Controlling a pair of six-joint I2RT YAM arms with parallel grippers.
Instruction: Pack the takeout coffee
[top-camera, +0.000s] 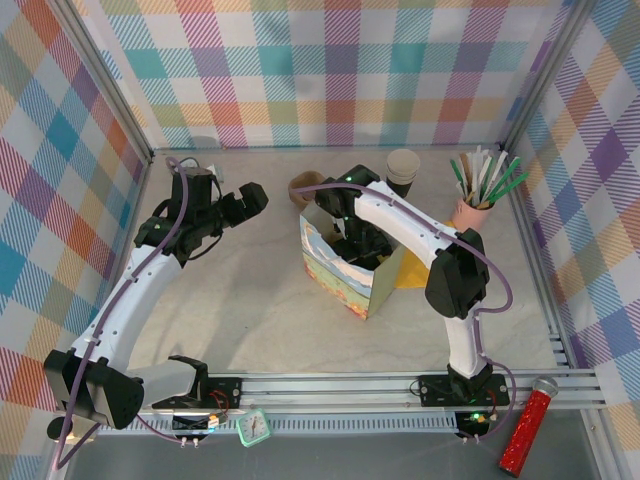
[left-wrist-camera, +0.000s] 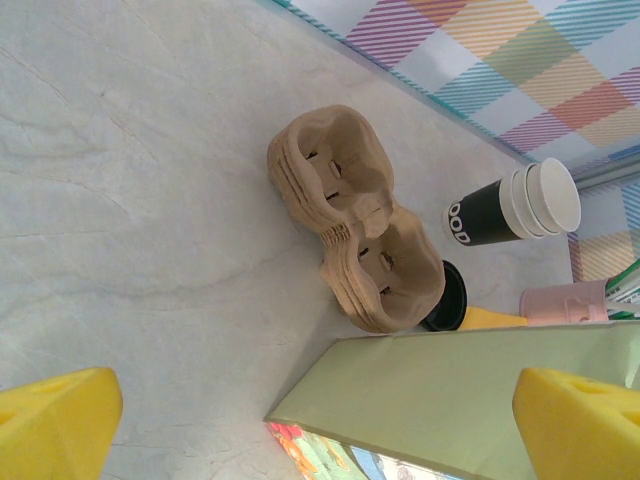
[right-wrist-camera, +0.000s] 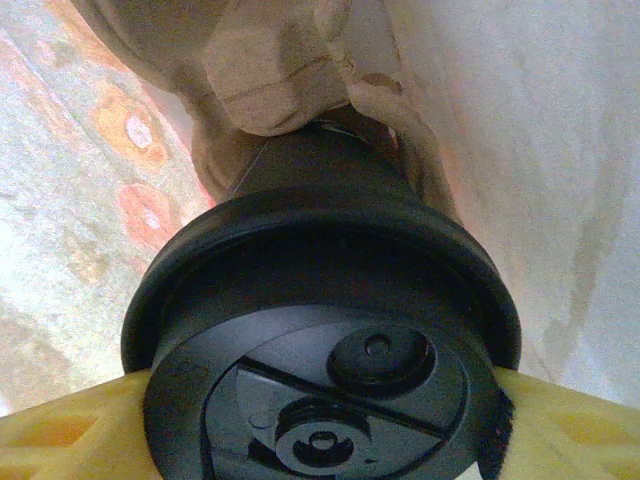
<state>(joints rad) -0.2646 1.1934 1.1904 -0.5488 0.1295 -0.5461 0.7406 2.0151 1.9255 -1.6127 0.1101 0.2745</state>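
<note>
One glossy-lidded black paper cup sits clamped in the right hand; the left hand, wide, faces one brown pulp-carrier stack.

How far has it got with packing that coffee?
Nearly there. Done: the takeout coffee, lid on, is down inside the paper bag. In hand: the right fingers grip it on both sides of the lid. Still to do: let go and lift that arm out. The left fingers are open over the table, holding nothing.
</note>
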